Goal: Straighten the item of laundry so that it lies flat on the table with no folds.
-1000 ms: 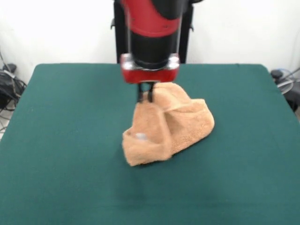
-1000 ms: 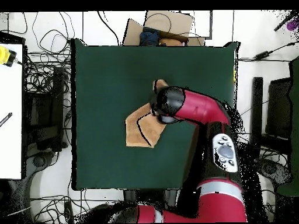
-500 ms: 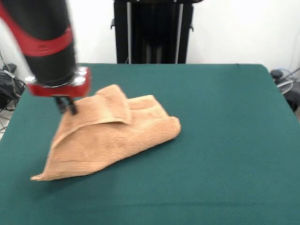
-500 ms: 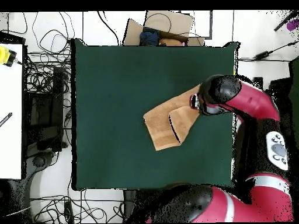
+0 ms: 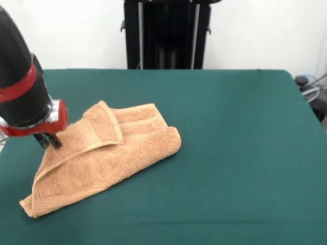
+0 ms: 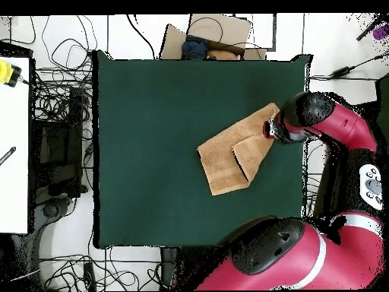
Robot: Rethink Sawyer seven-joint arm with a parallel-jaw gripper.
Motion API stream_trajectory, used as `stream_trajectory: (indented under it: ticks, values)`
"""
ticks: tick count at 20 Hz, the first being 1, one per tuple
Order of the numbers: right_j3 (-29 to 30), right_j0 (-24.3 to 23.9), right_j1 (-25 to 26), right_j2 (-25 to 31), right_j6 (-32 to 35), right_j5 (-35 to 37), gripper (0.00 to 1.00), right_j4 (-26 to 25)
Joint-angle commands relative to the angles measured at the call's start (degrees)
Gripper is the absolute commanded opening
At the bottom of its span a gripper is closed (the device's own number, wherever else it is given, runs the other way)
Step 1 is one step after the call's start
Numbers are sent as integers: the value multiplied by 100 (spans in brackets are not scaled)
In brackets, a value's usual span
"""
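The gripper [image 5: 49, 141] of a red and black arm [image 5: 20, 92] pinches one edge of an orange-tan towel [image 5: 102, 153] on a green table [image 5: 230, 127], its dark fingers closed on the cloth where the towel's border rises slightly off the felt. In the front view, the towel spreads away from the gripper toward the middle of the table, still doubled over on itself: a folded flap with a woven band lies on top just beside the gripper, and a thick rolled fold forms the end farthest from it. The corner nearest the camera lies flat on the felt, below the gripper in this view. The rest of the cloth rests on the table, with no part hanging over an edge.

From overhead, the gripper [image 6: 270, 129] sits near one side edge of the table [image 6: 152, 114], and the towel [image 6: 232, 156] runs diagonally from it toward the centre, a crease line dividing the cloth into two overlapping panels. The arm [image 6: 334, 129] curves back from the gripper past the table's edge to the robot's base. Cables [image 6: 53, 99] lie tangled on the floor well apart from the gripper, on the opposite side of the table, and a cardboard box [image 6: 209, 34] sits beyond the table's far edge.
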Motion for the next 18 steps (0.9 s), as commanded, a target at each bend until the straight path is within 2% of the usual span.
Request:
stream_trajectory:
  ticks: [1,8,13,18]
  values:
    - [-103,74,382,749,-975,198,0,-225]
    - [171,30,278,735,-928,-126,0,-282]
    - [582,-100,130,721,-895,-482,0,-300]
    - [593,-100,122,750,-915,-499,0,-318]
